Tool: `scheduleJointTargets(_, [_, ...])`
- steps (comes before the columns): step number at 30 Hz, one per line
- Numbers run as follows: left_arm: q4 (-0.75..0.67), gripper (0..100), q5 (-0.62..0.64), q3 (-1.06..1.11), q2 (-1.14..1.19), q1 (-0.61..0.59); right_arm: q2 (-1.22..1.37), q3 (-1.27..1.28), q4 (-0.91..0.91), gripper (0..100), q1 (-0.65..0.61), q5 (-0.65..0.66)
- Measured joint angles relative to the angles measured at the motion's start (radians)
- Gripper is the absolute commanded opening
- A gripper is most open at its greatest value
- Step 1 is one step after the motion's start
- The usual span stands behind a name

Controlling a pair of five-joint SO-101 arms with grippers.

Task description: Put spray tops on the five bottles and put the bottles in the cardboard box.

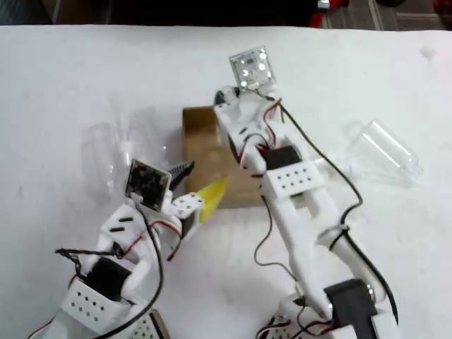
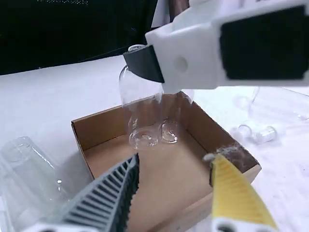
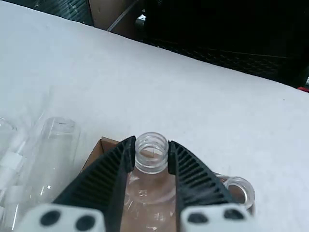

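The worktop [image 1: 70, 78] is carrying the cardboard box [image 2: 99, 126] at its centre, open side up. Several loose clear bottles [image 1: 387, 147] are lying on their sides on the worktop, to either side of the box. The held bottle [image 2: 139, 104] is standing upright inside the box; it cannot be told whether its base is resting on the box floor. A second bottle base seems to be showing just beside it. The right tool [image 3: 150, 146] is clamping the held bottle at the neck, jaws closed against the bare thread, and no spray top is sitting on it. The left tool [image 2: 174, 158] is hanging at the near wall of the box, jaws spread wide and gripping nothing. Judged step: steadying the bottle for capping, or setting it down. For a clean result the right tool should be keeping the bottle vertical and clear of its neighbour. If a top is going on, it should be gripping below the thread, leaving it free.
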Motion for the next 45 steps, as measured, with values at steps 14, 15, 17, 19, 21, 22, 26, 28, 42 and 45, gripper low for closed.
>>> scheduleJointTargets(14, [-0.003, 22, 0.0, 0.0, 0.0, 0.0, 0.143, 0.0, -0.112, 1.5, 0.014, 0.006])
scheduleJointTargets(15, [-0.003, 22, 0.0, 0.0, 0.0, 0.0, 0.146, 0.0, -0.124, 1.5, 0.014, 0.006])
scheduleJointTargets(17, [-0.003, 22, 0.0, 0.0, 0.0, -0.002, 0.158, 0.0, -0.153, 1.5, 0.018, 0.006])
scheduleJointTargets(19, [-0.003, 22, 0.0, 0.0, 0.0, -0.002, 0.172, 0.0, -0.172, 1.5, 0.028, 0.006])
scheduleJointTargets(21, [-0.003, 22, 0.0, 0.0, 0.0, -0.002, 0.186, 0.0, -0.187, 1.5, 0.035, 0.006])
scheduleJointTargets(22, [-0.003, 22, 0.0, 0.0, 0.0, -0.002, 0.192, 0.0, -0.193, 1.5, 0.035, 0.006])
scheduleJointTargets(26, [-0.003, 22, 0.0, 0.0, 0.0, -0.002, 0.221, 0.0, -0.229, 1.5, 0.037, 0.006])
scheduleJointTargets(28, [-0.003, 22, 0.0, 0.0, 0.0, -0.002, 0.23, 0.0, -0.241, 1.5, 0.037, 0.006])
scheduleJointTargets(42, [-0.003, 22, 0.0, 0.0, 0.0, -0.002, 0.23, 0.02, -0.244, 8.1, 0.044, 0.006])
scheduleJointTargets(45, [-0.003, 22, 0.0, 0.0, 0.0, -0.002, 0.227, 0.034, -0.25, 17.7, 0.046, 0.006])
